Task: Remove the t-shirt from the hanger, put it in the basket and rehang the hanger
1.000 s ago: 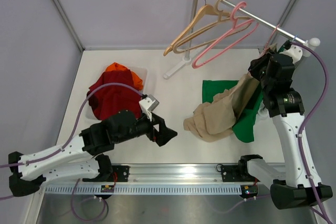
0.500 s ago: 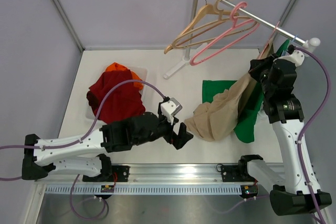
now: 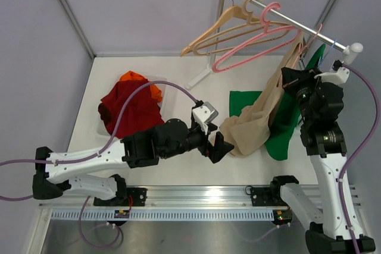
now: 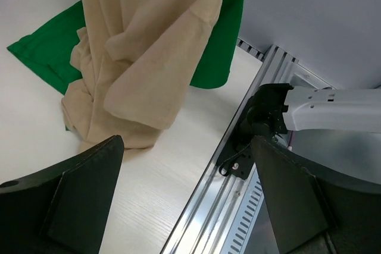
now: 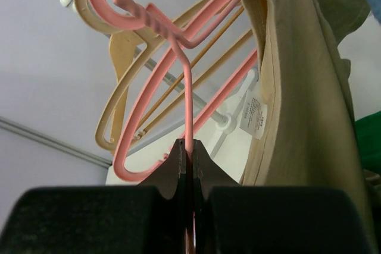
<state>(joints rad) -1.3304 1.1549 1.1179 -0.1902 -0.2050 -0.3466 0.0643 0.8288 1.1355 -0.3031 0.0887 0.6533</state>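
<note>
The tan t-shirt [image 3: 257, 117] hangs from the pink hanger [image 5: 186, 87] at the right end of the clothes rail [image 3: 286, 19]. In the right wrist view the collar is looped over one shoulder of that hanger, and a white label [image 5: 253, 111] shows inside the neck. From there the fabric runs down slantwise, and its lower part lies bunched on the desk [image 3: 149, 66], partly over a green cloth [image 3: 280, 147].

The right claw [image 5: 188, 147] is up beside the rail. Its fingers are pinched tight on a thin pink bar of the hanger, and the shirt hangs just to the right of the grip.

The left claw [image 3: 219, 147] reaches across the desk from the left and sits just beside the bunched lower end of the shirt. In its own wrist view the two fingers [image 4: 71, 200] are spread wide, and the shirt's folded hem lies just past their tips. I cannot tell whether the left finger touches the cloth.

Further left on the rail hang a wooden hanger [image 3: 226, 25] and a second pink hanger [image 3: 256, 43], both bare. At the left of the desk a heap of red and orange clothes [image 3: 128, 111] sits in a white bin [image 3: 162, 84].
</note>
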